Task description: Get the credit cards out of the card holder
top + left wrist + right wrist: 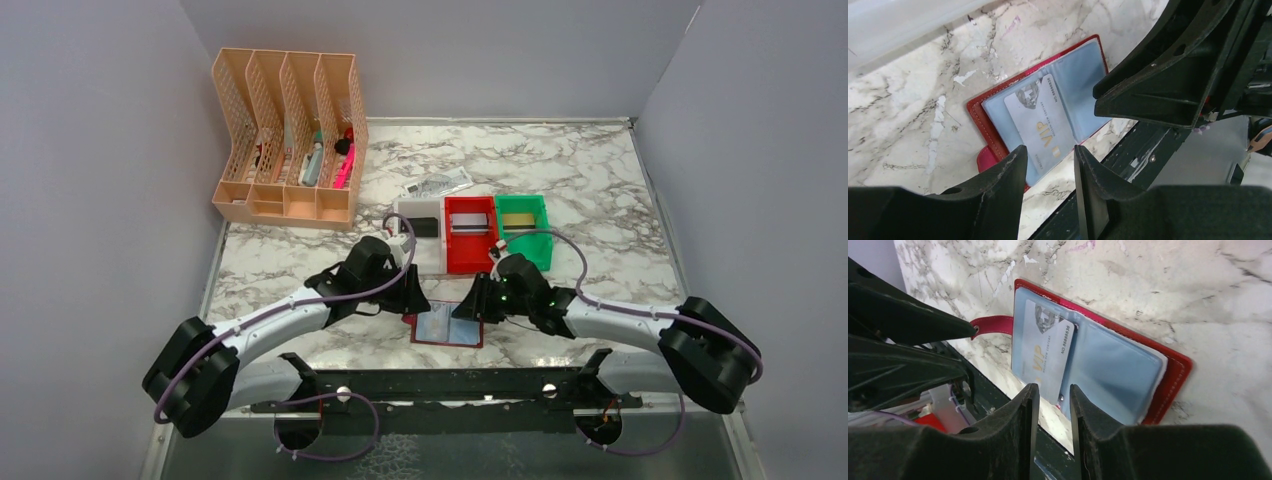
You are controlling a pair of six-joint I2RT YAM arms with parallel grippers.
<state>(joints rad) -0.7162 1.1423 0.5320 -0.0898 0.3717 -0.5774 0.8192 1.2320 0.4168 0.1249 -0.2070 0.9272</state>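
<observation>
The card holder (447, 327) lies open and flat on the marble table (600, 180), directly between the two sets of fingertips.

Left gripper (1048, 150): fingers parted by a narrow gap, nothing held.

Right gripper (1050, 387): same narrow gap, nothing held.

A pale VIP card (1048, 355) sits in a sleeve, its near edge just ahead of the right fingertips; contact cannot be determined. The red tab (993, 325) projects toward the left fingertips.

A black card (425, 227), silver card (468, 222) and gold card (517, 220) lie in the row of bins (468, 255) beyond both grippers.
</observation>
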